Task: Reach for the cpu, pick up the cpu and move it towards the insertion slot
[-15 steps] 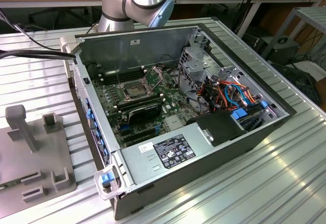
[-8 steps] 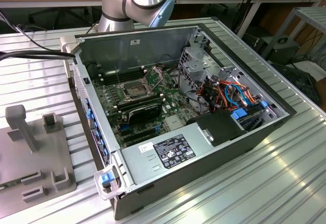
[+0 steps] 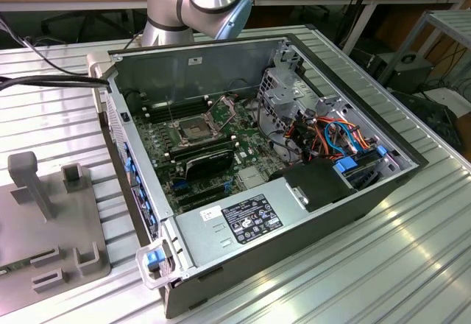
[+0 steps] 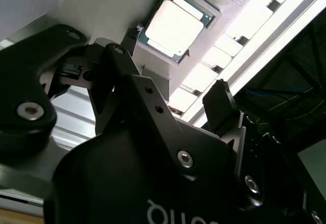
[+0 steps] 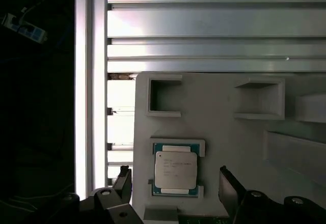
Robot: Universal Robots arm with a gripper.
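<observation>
Black gripper (image 5: 173,172), wide open, hovers over small silvery-tan square cpu (image 5: 175,169) in grey plastic holder (image 5: 224,142); I log no grasp yet; silver-framed insertion slot (image 3: 193,127) empty.

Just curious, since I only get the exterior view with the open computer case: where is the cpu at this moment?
Observer: In the first wrist view the cpu lies flat in a square recess of a pale grey holder, outside the computer.
Operator: Has the arm grabbed it?
Observer: No. The gripper is open. Its fingers stand apart on either side of the cpu, clear of it.
</observation>
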